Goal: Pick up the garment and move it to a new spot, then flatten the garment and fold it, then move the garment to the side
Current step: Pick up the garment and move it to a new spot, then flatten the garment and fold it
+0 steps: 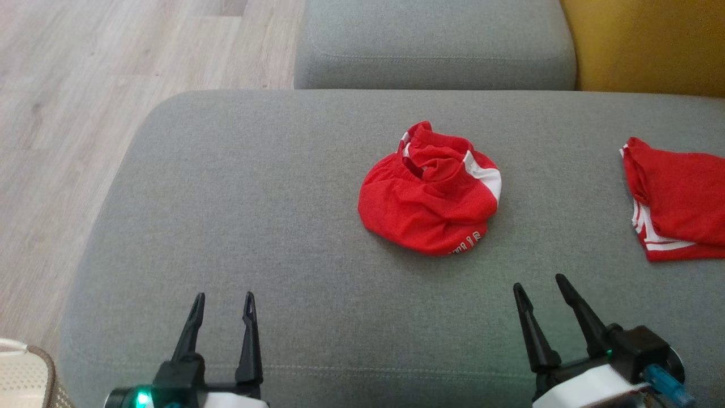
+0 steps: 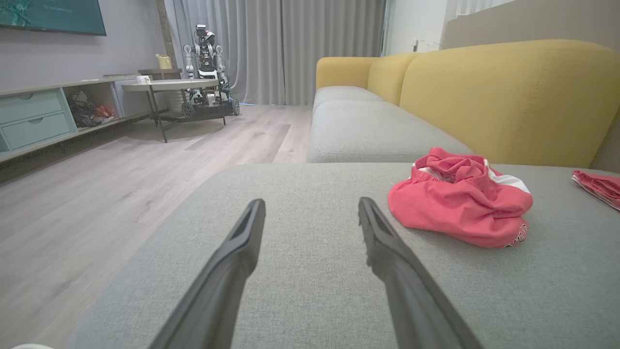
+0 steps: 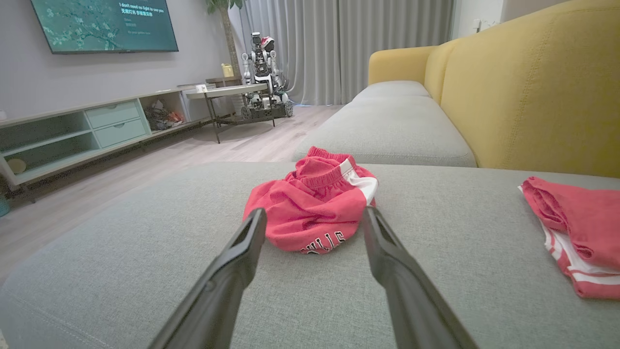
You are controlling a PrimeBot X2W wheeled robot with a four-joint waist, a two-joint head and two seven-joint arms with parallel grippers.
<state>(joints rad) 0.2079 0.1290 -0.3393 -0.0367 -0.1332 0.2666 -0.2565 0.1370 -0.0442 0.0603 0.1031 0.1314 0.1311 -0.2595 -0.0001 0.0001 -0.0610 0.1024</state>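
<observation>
1. We are finding the garment (image 1: 430, 190) lying crumpled in a red heap with white trim, near the middle of the grey sofa cushion (image 1: 255, 198).
2. We are noting the left gripper (image 1: 224, 295) sitting at the cushion's near edge, its fingers standing apart and holding nothing, well apart from the garment.
3. We are noting the right gripper (image 1: 539, 282) likewise spread and empty; in the right wrist view the heap is lying just beyond its fingertips.
4. We are recording a second red garment (image 1: 677, 198) lying flatter at the cushion's right, apart from the heap.
</observation>
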